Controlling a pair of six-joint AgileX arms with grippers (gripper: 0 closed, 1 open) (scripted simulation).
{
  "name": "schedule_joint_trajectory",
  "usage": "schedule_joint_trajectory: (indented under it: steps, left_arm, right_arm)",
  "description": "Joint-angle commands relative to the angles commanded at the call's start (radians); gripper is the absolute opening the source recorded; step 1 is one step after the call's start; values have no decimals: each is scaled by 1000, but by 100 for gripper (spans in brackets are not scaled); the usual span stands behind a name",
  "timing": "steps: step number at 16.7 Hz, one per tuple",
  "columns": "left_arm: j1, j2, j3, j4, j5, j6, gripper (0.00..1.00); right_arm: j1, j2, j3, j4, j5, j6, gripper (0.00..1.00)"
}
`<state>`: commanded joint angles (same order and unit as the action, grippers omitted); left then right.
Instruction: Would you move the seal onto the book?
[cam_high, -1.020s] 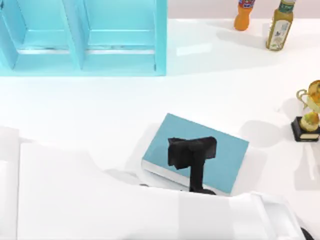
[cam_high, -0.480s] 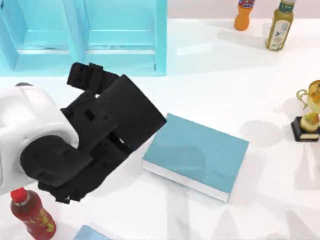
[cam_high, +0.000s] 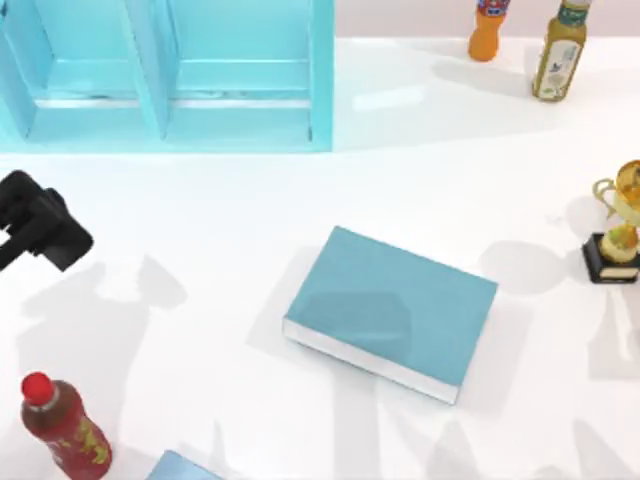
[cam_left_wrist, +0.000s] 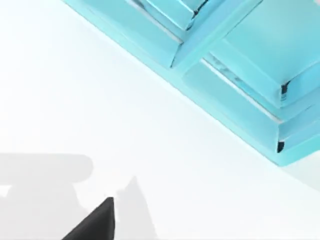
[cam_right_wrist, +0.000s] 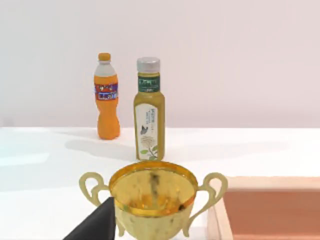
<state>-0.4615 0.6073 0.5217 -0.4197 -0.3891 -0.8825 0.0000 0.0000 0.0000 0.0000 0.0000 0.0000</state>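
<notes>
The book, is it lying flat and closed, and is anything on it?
Flat and closed: the book lies cover-up on the table, white page edges along its near side. Nothing sits on the cover.

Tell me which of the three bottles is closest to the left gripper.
The red-capped brown bottle, at the top view's lower left below the left gripper. The orange bottle and the green-labelled bottle stand far off at the upper right.

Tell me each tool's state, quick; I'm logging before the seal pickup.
Left tool: at the table's left edge, before the shelf unit; open or shut cannot be told.
Right tool: by the trophy; cannot be told.
</notes>
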Motion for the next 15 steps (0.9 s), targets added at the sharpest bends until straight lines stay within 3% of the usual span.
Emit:
schedule_joint_trajectory:
  steps: [3,7,11,15]
  left_arm:
    - [171,-227,-181,157,143,359,100]
    - [349,-462,-382,319,294,692,100]
    - [447,-589,-503,407,376,859,100]
    - [462,-607,-522,420,389,882,100]
  right_arm:
    - [0,0,0,0,0,0,100]
    - [0,0,0,0,0,0,100]
    - [0,0,0,0,0,0,100]
    - [0,0,0,0,0,0,100]
